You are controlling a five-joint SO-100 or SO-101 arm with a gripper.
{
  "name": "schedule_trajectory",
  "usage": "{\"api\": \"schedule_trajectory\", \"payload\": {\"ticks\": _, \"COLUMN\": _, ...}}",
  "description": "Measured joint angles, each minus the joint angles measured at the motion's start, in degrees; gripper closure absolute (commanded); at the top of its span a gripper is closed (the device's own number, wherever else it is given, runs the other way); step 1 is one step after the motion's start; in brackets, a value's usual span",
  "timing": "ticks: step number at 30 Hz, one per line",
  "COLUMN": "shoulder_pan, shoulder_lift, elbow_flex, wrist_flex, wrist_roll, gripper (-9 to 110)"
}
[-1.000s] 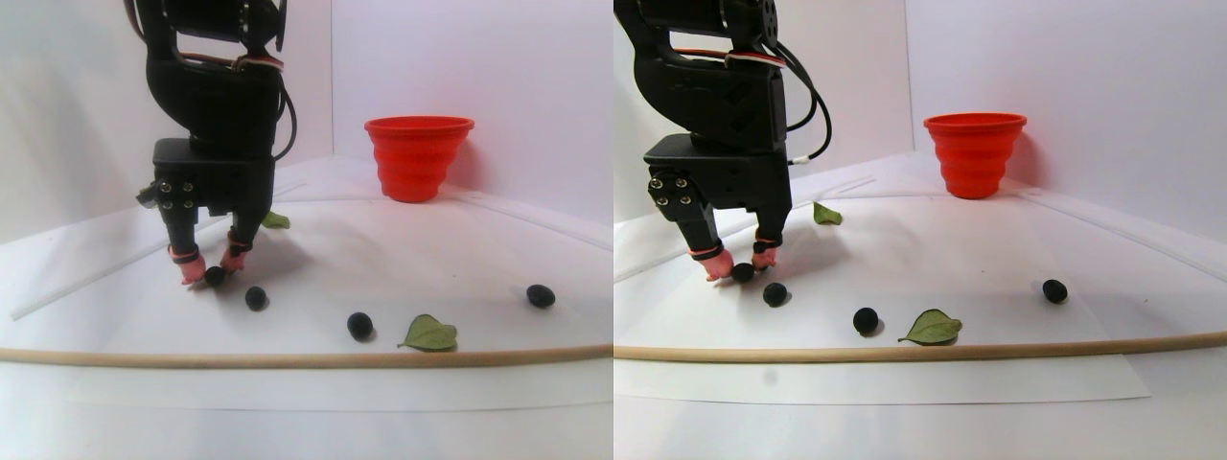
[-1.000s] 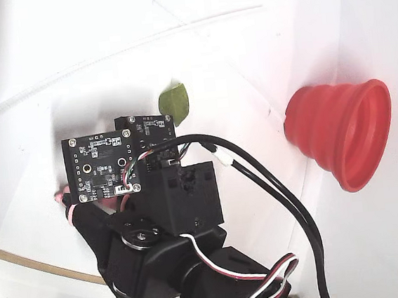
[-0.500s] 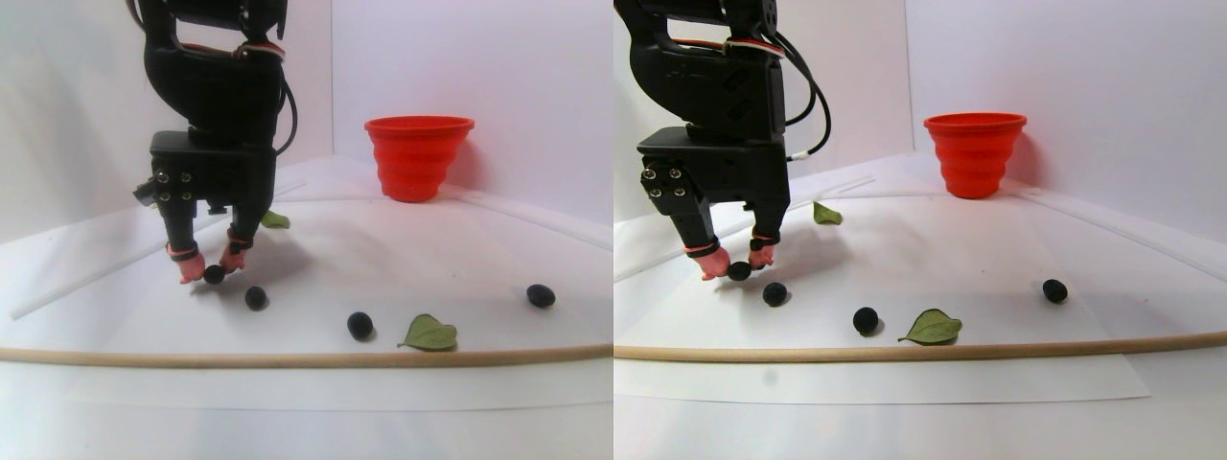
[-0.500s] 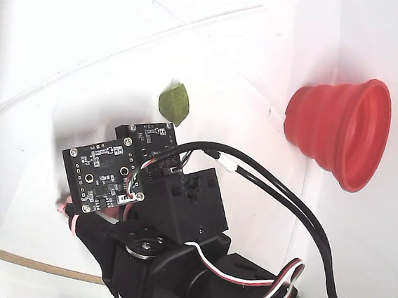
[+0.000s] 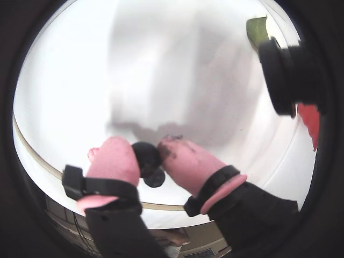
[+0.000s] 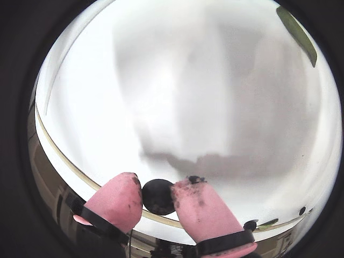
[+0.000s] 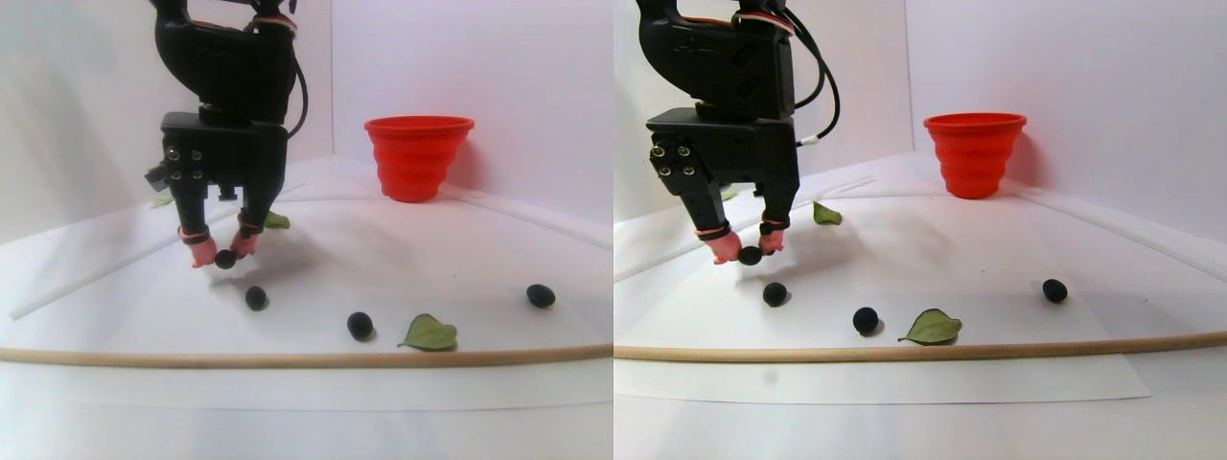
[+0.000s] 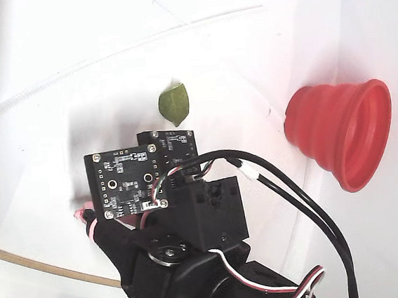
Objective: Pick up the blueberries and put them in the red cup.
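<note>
Pincer (image 7: pixel 225 257) has lifted blueberry (image 7: pixel 225 259) off paper.

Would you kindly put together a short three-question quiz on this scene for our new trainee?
1. True or false: the gripper holds a blueberry clear of the white sheet.
2. How many blueberries lie loose on the sheet in the stereo pair view? A) one B) three C) five
3. Fill in: the red cup stands ____ on its base.

Key: 1 true; 2 B, at; 3 upright.
</note>
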Motion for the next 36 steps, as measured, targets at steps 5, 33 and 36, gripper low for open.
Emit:
{"api": "schedule_trajectory", "payload": {"ticks": 5, "shoulder_pan": 1.85, "shoulder_lift": 0.18, "elbow_flex": -0.97, "wrist_flex": 0.18, "wrist_roll": 0.0, "gripper": 92}}
{"api": "schedule_trajectory", "payload": {"ticks": 33, "shoulder_pan": 9.32, "shoulder_lift": 11.87, "elbow_flex": -1.32, "wrist_flex": 5.27, "wrist_roll": -0.88, "gripper": 92}}
{"api": "schedule_trajectory", "payload": {"ticks": 36, "shoulder_pan": 10.11, "shoulder_lift": 13.01, "elbow_flex": -1.32, "wrist_flex": 5.27, "wrist_roll": -0.88, "gripper": 92}}
